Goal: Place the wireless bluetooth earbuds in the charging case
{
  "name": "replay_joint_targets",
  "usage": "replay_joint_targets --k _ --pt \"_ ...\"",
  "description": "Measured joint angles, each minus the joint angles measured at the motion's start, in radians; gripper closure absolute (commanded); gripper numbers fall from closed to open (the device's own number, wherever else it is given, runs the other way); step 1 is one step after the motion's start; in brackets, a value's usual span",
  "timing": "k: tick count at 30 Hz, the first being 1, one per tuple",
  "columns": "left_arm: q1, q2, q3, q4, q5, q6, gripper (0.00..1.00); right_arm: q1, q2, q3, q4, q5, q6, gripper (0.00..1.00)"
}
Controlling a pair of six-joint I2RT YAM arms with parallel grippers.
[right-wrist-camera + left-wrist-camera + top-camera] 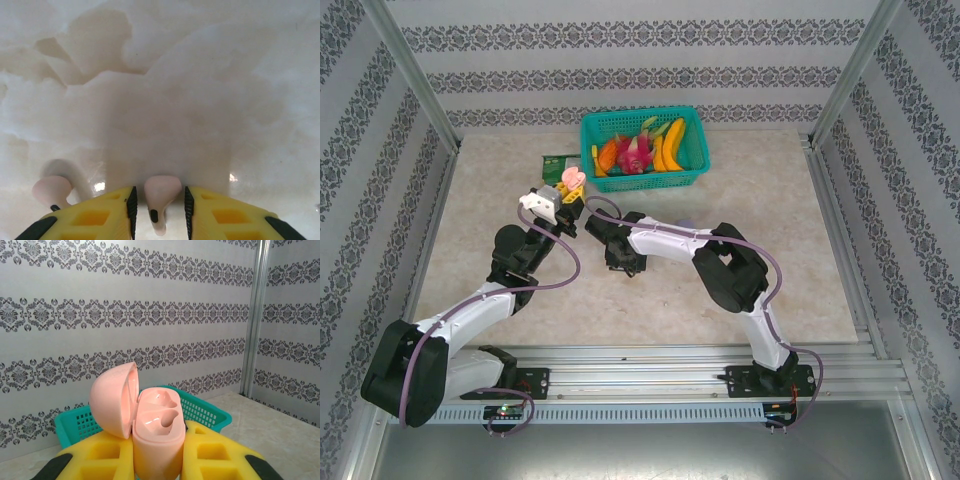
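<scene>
You have one pink charging case [157, 440], its lid swung open. It stands upright, clamped tight between the yellow fingers of the left gripper [157, 460], just off the front left corner of the one teal basket [650, 181]. You can count two of the wireless bluetooth earbuds, both pinkish, lying on the table [800, 260] on the arm-base side of the basket, farther from it than the case. One earbud [161, 191] sits between the fingers of the right gripper [160, 202], whose jaws stand narrowly apart with a slim gap on each side of it. The other earbud [51, 190] lies loose just to its left. The basket holds toy fruit, with one green packet [560, 162] touching its left side. The tabletop is pale, glossy, marbled beige. Grey damask-banded walls [620, 60] and metal posts enclose it.
</scene>
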Motion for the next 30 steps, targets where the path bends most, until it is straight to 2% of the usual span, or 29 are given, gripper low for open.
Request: replay_joint_targets --k 12,20,30 --pt "0.0 0.0 0.0 0.0 0.0 -0.003 1.0 -0.004 0.004 0.006 -0.01 0.0 -0.019 0.69" --pt "0.0 0.003 0.0 0.0 0.013 -0.005 1.0 -0.009 0.005 0.007 -0.02 0.0 -0.037 0.8" --pt "0.006 0.003 0.0 -0.001 0.05 -0.008 1.0 -0.018 -0.018 -0.025 0.018 0.009 -0.056 0.85"
